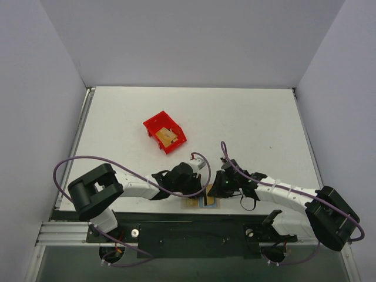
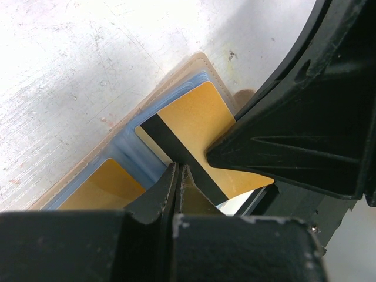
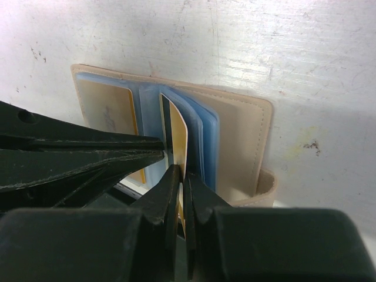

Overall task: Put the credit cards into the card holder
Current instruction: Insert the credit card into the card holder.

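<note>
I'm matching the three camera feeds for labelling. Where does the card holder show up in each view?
Top external: card holder, small, just below the picture's centre.
Left wrist: lying open, running diagonally from upper centre down to lower left.
Right wrist: lying open across mid-frame, beige flap on the right.
Shared landmark: the black-striped orange card standing in it, clear in both wrist views.

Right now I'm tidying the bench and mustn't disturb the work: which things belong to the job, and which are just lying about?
Job: card holder; credit card in the right gripper; second card already pocketed.
Lying about: red bin, though its orange-tan contents may be more cards.
</note>
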You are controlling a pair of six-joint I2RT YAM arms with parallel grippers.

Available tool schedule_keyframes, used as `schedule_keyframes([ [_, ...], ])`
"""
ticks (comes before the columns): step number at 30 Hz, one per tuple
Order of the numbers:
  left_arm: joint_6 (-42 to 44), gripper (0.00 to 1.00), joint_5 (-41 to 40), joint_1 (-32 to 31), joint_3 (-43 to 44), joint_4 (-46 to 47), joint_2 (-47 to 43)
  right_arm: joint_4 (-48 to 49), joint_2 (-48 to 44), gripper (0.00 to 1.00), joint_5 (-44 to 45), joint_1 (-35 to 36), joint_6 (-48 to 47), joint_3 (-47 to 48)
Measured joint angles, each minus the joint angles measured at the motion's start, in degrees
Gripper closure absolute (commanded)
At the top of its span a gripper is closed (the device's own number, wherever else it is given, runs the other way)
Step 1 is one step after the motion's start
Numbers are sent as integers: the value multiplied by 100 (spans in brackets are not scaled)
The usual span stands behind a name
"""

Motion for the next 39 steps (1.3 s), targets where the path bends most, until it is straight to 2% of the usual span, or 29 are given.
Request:
schedule_keyframes([
  [7, 4, 100, -57, -4, -61, 17, -24, -98, -337, 100, 103, 39, -9, -61],
  [20, -59, 100, -129, -22, -256, 136, -142, -933, -1410, 100, 525, -103, -68, -289],
  [32, -66, 100, -129, -22, -273, 170, -140, -1001, -1515, 100, 313, -236, -315, -321],
  [39, -70, 100, -127, -22, -273, 170, -138, -859, -1272, 100, 129, -280, -337, -321],
])
